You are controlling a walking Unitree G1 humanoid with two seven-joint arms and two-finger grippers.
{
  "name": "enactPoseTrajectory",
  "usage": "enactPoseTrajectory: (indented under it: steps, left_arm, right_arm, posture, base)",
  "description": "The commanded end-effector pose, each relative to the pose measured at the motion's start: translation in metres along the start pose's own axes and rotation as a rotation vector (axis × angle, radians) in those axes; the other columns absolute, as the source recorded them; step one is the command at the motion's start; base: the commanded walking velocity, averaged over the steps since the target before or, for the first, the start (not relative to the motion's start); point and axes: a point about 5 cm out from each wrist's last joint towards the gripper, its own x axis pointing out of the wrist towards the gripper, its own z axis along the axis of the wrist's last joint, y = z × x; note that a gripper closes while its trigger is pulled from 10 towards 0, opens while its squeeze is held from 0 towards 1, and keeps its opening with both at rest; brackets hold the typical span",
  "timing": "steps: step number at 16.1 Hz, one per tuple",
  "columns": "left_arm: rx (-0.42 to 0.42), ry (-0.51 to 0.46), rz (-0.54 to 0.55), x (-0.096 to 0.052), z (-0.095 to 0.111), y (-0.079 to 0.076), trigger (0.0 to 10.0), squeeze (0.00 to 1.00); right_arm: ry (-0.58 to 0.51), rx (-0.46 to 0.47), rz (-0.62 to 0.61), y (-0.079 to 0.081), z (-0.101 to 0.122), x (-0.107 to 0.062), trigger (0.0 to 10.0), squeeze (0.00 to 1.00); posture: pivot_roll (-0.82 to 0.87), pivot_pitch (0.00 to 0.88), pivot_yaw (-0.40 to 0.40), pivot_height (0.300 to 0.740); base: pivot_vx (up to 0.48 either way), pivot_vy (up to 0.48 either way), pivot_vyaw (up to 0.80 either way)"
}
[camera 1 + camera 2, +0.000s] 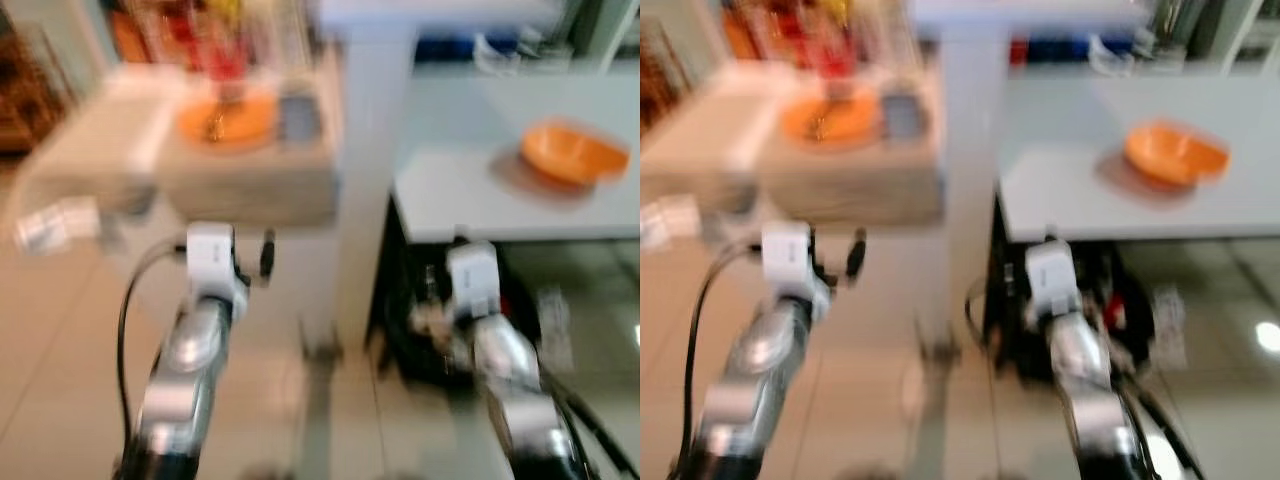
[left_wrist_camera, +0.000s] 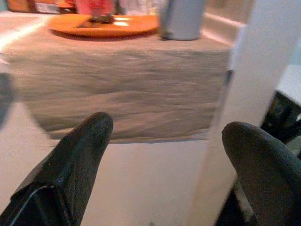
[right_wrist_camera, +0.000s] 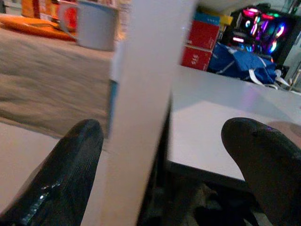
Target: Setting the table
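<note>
Two tools spread, empty | left tool (image 2: 164, 136), right tool (image 3: 162, 141) | orange plate (image 2: 106, 26) ahead on cloth-covered table (image 2: 122, 89)

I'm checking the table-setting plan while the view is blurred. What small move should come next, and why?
Probably keep shifting left toward the cloth-covered table. Both tools, left tool and right tool, are open and empty, short of the orange plate and mug.
</note>
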Motion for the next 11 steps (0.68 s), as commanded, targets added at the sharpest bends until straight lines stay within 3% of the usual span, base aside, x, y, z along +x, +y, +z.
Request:
enactPoseTrajectory:
  steps: [1,6,11]
  left_arm:
    - [0.018,-0.016,0.037,0.001,0.005,0.009,10.0,0.0]
    - [0.072,-0.061,-0.013,-0.002,0.014,0.002,10.0,0.0]
    - [0.079,-0.068,-0.023,-0.001,0.017,0.001,10.0,0.0]
  right_arm:
    - [-0.026,0.012,0.019,0.004,0.007,0.006,10.0,0.0]
    - [-0.037,0.023,0.032,0.008,0.008,0.009,10.0,0.0]
    - [-0.058,0.01,0.004,0.004,0.011,0.007,10.0,0.0]
  posture:
    - [-0.04,0.0,0.016,0.74]
    - [-0.03,0.0,0.011,0.74]
    - [-0.04,0.0,0.022,0.74]
  base:
    - [0.0,0.0,0.0]
    - [0.0,0.0,0.0]
    - [0.356,0.322,0.0]
